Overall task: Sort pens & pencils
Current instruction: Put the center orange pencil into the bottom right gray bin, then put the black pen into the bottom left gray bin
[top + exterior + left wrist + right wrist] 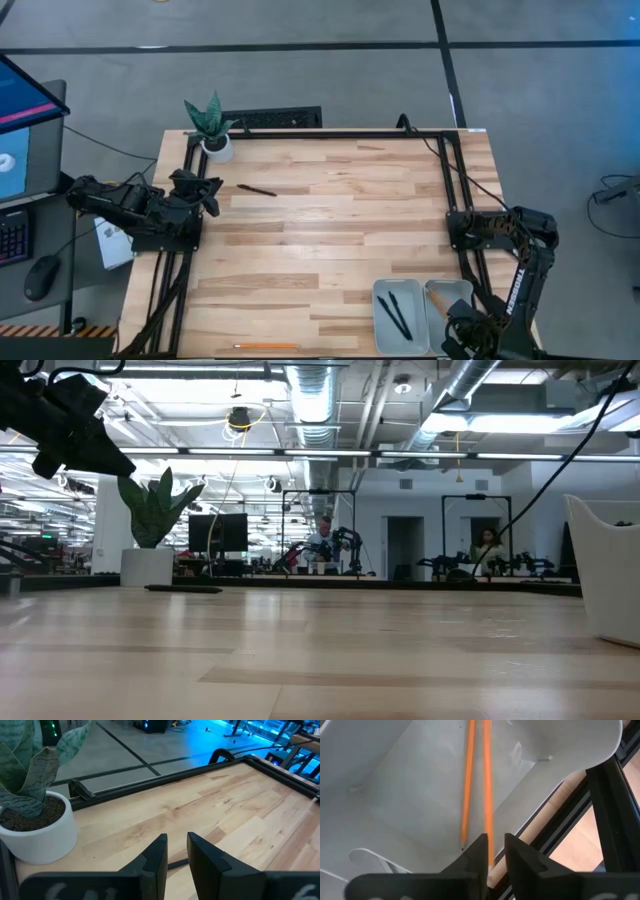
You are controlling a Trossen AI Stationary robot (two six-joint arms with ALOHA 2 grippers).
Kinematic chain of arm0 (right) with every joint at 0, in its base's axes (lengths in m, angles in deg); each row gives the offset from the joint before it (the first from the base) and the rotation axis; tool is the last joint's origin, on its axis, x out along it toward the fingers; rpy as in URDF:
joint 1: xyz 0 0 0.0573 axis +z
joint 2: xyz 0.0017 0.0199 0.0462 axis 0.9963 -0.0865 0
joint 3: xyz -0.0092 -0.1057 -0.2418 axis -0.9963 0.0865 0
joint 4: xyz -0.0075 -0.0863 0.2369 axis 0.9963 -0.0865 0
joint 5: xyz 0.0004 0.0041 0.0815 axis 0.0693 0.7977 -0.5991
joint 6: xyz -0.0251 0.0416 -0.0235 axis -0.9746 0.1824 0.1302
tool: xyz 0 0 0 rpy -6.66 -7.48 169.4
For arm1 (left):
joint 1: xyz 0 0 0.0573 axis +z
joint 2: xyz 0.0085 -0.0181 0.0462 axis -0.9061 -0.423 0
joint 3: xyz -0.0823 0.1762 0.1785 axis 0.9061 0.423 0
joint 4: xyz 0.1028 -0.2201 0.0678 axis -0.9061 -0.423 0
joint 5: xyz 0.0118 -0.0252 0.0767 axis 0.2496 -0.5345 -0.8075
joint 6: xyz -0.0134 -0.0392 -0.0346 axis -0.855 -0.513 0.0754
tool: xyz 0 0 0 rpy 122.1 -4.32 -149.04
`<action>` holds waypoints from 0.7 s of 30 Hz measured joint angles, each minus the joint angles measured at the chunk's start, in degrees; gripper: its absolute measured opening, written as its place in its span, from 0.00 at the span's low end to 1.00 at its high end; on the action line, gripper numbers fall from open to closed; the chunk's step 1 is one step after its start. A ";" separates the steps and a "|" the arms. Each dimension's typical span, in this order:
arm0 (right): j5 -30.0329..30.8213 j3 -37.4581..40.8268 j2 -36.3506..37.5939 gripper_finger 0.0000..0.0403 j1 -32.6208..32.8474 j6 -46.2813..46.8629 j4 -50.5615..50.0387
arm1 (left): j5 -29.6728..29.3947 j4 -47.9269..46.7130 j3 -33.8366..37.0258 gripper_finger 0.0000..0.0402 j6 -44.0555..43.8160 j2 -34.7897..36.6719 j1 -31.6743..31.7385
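Your right tool hangs over the right-hand white tray at the near right corner of the desk, its fingers opening and an orange pencil, just let go, dropping into the tray; a second pencil already lies in that tray. Judging by this, you are placing: wait until the released pencil lies along the tray floor beside the other, then lift straight up so nothing gets dragged out. Keep clear of the tray's raised lip.

Two black pens lie in the neighbouring left tray. One more pen lies out on the desk near the potted plant, and one pencil rests at the near edge, so the sort is partly done.

Your right arm is folded low at the corner, wrist pointing down into the tray. Your left tool waits at the far left beside the plant, fingers nearly together and holding nothing, pointing toward the loose pen.
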 joint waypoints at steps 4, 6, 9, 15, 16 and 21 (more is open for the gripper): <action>0.02 0.00 0.00 0.33 -0.04 -0.03 0.00 | 0.00 0.62 0.00 0.16 1.01 0.00 0.00; 0.45 0.00 0.00 0.38 -0.04 0.13 0.06 | 0.00 0.59 0.00 0.16 1.03 0.00 0.00; 1.08 -0.02 0.06 0.43 -0.06 -0.02 0.25 | 0.00 0.59 0.00 0.16 1.05 0.00 0.00; 0.40 -0.97 -0.23 0.45 -1.05 -1.54 -1.07 | 0.00 0.58 0.00 0.16 1.03 0.00 0.00; 0.46 -1.62 -0.28 0.44 -1.40 -2.24 -1.42 | -0.01 0.58 0.00 0.16 1.03 0.00 0.00; 1.25 -4.35 -0.38 0.43 -3.47 -3.17 -4.04 | -0.02 0.58 0.00 0.16 1.01 0.00 0.00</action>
